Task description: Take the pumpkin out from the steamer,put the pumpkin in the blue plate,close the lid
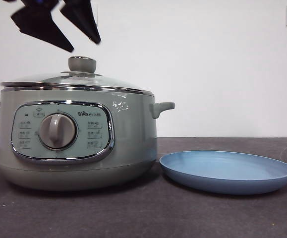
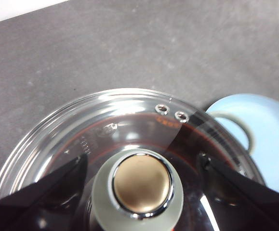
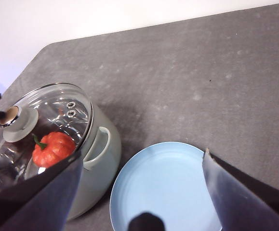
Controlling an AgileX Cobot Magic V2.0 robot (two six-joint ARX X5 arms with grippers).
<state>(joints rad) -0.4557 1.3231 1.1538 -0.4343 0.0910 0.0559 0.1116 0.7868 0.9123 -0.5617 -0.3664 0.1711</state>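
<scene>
Above the lid (image 1: 76, 79): left gripper (image 2: 141, 166), jaws spread either side of the knob.
Pumpkin (image 3: 53, 148) sat inside steamer (image 1: 79, 144); right gripper (image 3: 141, 168) spread over blue plate (image 3: 166, 187).

The left gripper (image 2: 141, 192) shows two black jaws, each a flat wedge with a straight inner edge, glossy enough to catch faint pale reflections. The right gripper (image 3: 139, 192) has the same pair of black jaws, broad and blade-like with sharp upper corners and a slight bluish sheen, and between them sits a small rounded black nub. From the front, a gripper (image 1: 86, 47) appears as two dark, pointed, angular fingers (image 1: 44, 27).
</scene>
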